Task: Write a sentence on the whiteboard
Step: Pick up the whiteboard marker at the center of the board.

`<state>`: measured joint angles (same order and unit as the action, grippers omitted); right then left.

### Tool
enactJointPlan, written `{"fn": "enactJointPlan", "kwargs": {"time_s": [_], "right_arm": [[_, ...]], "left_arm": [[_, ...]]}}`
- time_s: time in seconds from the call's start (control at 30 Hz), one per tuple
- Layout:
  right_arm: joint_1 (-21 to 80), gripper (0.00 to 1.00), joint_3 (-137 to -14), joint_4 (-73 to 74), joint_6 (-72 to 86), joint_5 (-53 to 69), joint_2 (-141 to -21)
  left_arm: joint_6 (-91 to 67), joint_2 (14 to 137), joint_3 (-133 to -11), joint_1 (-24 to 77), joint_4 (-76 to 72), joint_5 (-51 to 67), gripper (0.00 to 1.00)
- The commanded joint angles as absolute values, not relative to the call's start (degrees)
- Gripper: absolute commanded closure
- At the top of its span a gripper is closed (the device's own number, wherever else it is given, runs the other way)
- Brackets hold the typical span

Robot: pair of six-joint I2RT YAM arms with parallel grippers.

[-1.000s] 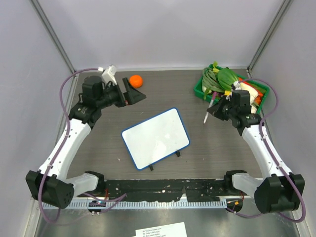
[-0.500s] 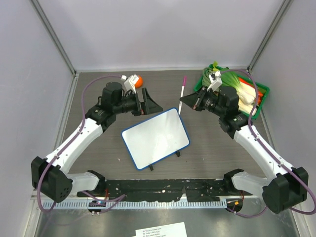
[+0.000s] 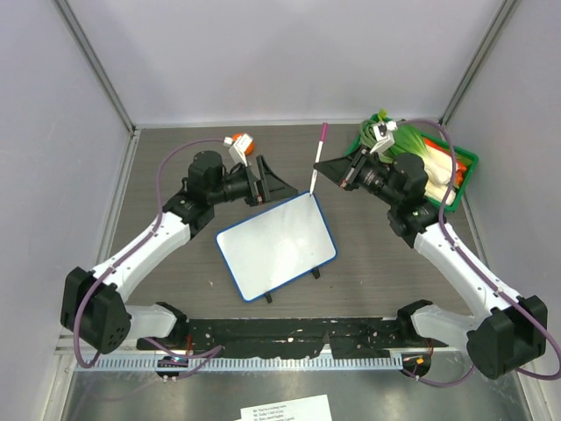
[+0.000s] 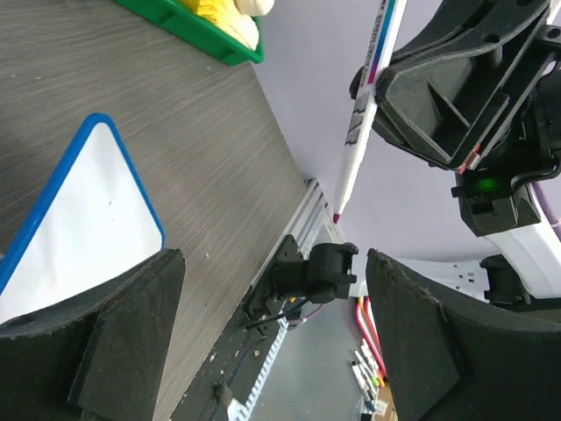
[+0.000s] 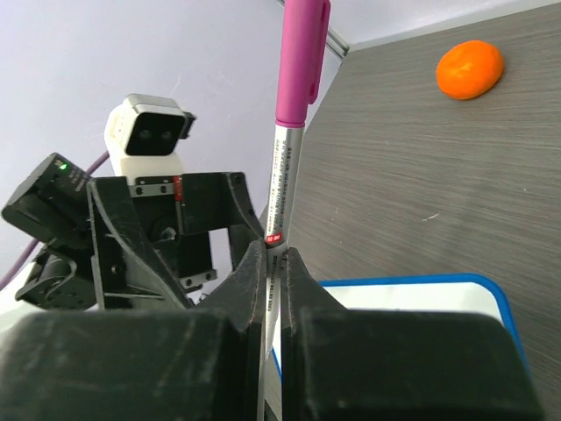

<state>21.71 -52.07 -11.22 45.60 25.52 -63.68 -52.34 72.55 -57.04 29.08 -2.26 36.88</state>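
The whiteboard (image 3: 276,246) lies in the middle of the table, blue-framed and blank; no sentence shows on it. Its corner shows in the left wrist view (image 4: 79,219) and its far edge in the right wrist view (image 5: 421,303). My right gripper (image 3: 336,175) (image 5: 276,263) is shut on a marker (image 3: 318,160) (image 5: 285,175), held nearly upright over the board's far edge with its pink cap on top. My left gripper (image 3: 273,186) (image 4: 272,351) is open and empty, just left of the marker (image 4: 364,114), jaws facing it.
A green tray (image 3: 471,161) (image 4: 188,33) of vegetables stands at the back right. An orange fruit (image 3: 249,146) (image 5: 471,70) lies at the back, partly behind the left wrist. Enclosure walls stand on three sides.
My right gripper swung the marker left from beside the tray and turned it cap-up over the board's far edge. My left gripper moved right towards it, still open.
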Motion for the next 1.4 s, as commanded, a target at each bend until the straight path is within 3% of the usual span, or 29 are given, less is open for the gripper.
{"fn": "enactJointPlan", "kwargs": {"time_s": [0.0, 0.4, 0.5, 0.63, 0.73, 0.87, 0.93, 1.03, 1.13, 1.17, 1.2, 1.27, 1.37], "right_arm": [[22.3, 0.99, -51.4, -16.1, 48.1, 26.3, -63.1], [22.4, 0.99, -50.4, -15.9, 49.2, 26.4, -63.5], [22.4, 0.99, -50.2, -16.1, 49.8, 26.7, -63.8], [22.3, 0.99, -49.8, -16.3, 49.9, 26.7, -64.3], [22.4, 0.99, -49.7, -16.8, 50.2, 27.5, -64.8], [22.4, 0.99, -49.8, -15.8, 49.9, 27.8, -65.7], [22.4, 0.98, -50.2, -14.8, 49.2, 28.6, -66.4], [22.4, 0.88, -51.6, -12.7, 47.6, 28.4, -66.8], [22.4, 0.57, -53.6, -11.0, 45.9, 28.9, -67.1], [22.3, 0.52, -54.1, -10.5, 45.4, 29.0, -67.1], [22.3, 0.37, -55.0, -9.4, 44.7, 29.0, -67.1], [22.1, 0.22, -56.4, -8.4, 44.4, 29.6, -67.3], [21.4, 0.18, -57.9, -8.5, 44.1, 32.6, -67.5]], "left_arm": [[-54.9, 77.2, -59.8, 31.5, -11.1, 39.5, 0.14], [-56.2, 85.1, -65.0, 35.9, -16.4, 38.7, 0.32], [-54.2, 84.7, -65.7, 35.9, -14.4, 36.6, 0.49], [-52.9, 85.5, -67.3, 35.9, -13.2, 36.2, 0.63], [-51.7, 86.1, -68.6, 35.9, -11.5, 36.4, 0.68], [-50.1, 86.1, -69.4, 35.9, -9.6, 35.6, 1.0], [-48.2, 85.5, -69.6, 35.9, -6.8, 34.0, 1.0], [-45.1, 84.2, -70.0, 35.1, -1.3, 32.9, 1.0], [-41.6, 81.8, -69.4, 33.7, 4.6, 30.9, 1.0], [-40.6, 81.1, -69.4, 33.1, 6.3, 30.6, 1.0], [-39.6, 80.3, -69.7, 32.7, 7.9, 30.6, 1.0], [-36.8, 78.7, -70.3, 31.8, 12.4, 30.2, 1.0], [-31.3, 76.6, -72.2, 31.3, 18.8, 29.8, 1.0]]}}
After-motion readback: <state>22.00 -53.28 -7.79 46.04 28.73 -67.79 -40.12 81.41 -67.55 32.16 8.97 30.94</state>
